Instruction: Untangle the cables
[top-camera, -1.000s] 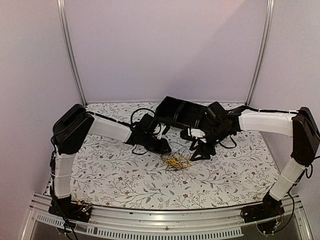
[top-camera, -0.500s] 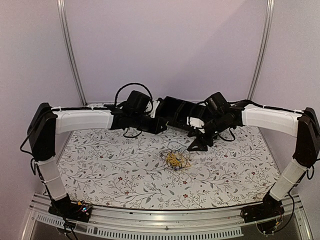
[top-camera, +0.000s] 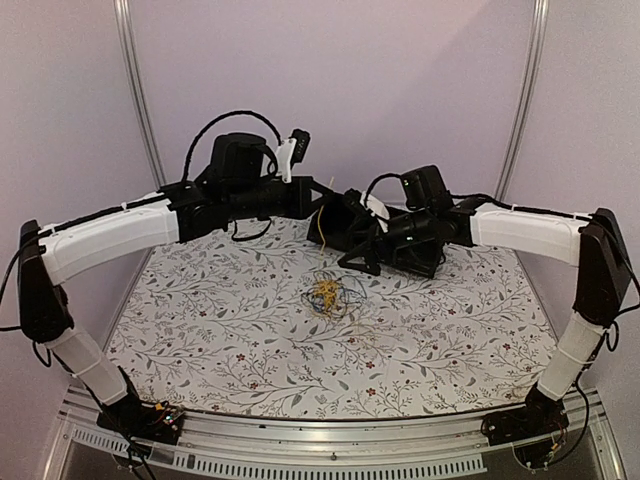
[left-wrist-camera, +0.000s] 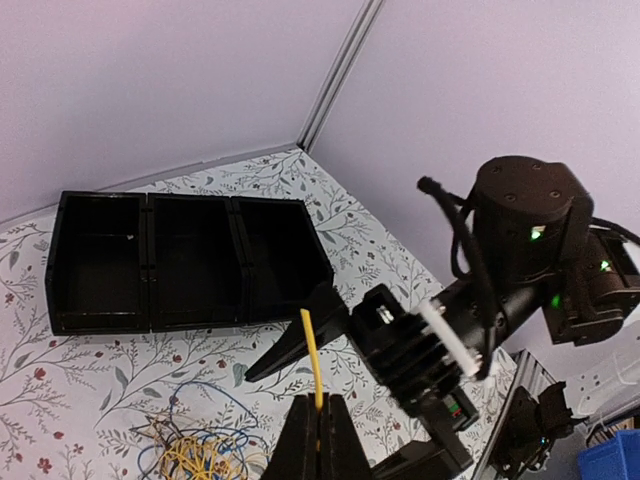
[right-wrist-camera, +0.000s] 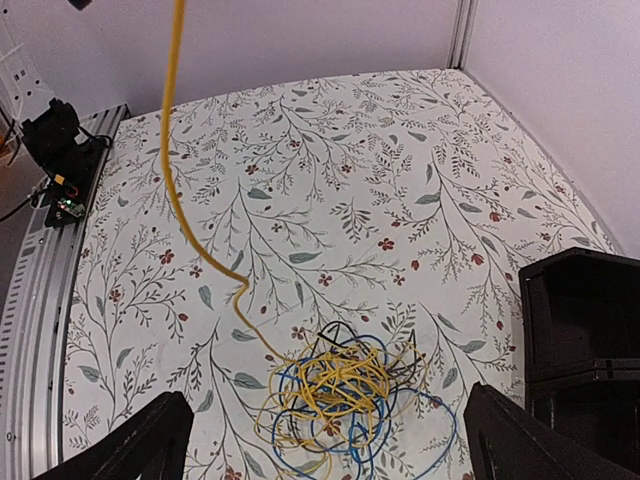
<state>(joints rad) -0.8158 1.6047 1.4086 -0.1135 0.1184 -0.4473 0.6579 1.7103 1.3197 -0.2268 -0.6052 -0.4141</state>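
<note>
The cables lie in one tangle of yellow, blue and black wire on the flowered table; the tangle also shows in the right wrist view and the left wrist view. My left gripper is raised above the tangle and shut on a yellow cable near its free end. That strand runs up from the tangle, off the table. My right gripper hovers just right of and above the tangle, open and empty, its fingertips spread wide either side of it.
A black three-compartment tray stands at the back of the table, just behind both grippers, and shows at the right edge of the right wrist view. The right gripper's fingers are close in front of my left gripper. A metal rail runs along the near edge.
My left arm has risen and swung back with the yellow cable, drawing one strand up out of the tangle. My right gripper has moved left and up. The tangle has shifted slightly left.
</note>
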